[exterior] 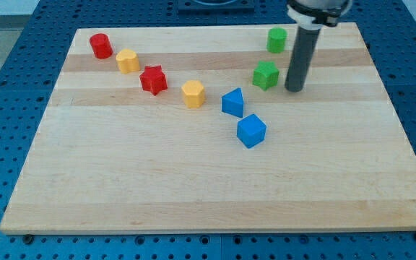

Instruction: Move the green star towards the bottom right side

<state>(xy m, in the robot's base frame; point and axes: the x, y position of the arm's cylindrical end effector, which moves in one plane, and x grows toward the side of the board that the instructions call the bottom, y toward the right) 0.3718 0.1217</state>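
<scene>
The straight dark rod comes down from the upper right of the frame, and my tip (294,89) rests on the board just to the right of the green star-shaped block (266,74), close beside it but with a thin strip of wood showing between them; the rod has no jaws and holds nothing. The pale wooden board (193,188) fills most of the frame and lies on a blue perforated table (6,87) that shows along the edges. The green star sits in the upper right part of the board. Above it, near the top edge, stands a green cylinder-like block (276,40). Near the middle of the frame a blue cube (251,131) lies just below and right of a blue triangular block (232,102). A diagonal row runs from there to the upper left: a yellow hexagonal block (193,94), a red star-shaped block (153,79), a second yellow block (128,61) of rounded shape, and a red cylinder (100,46).
</scene>
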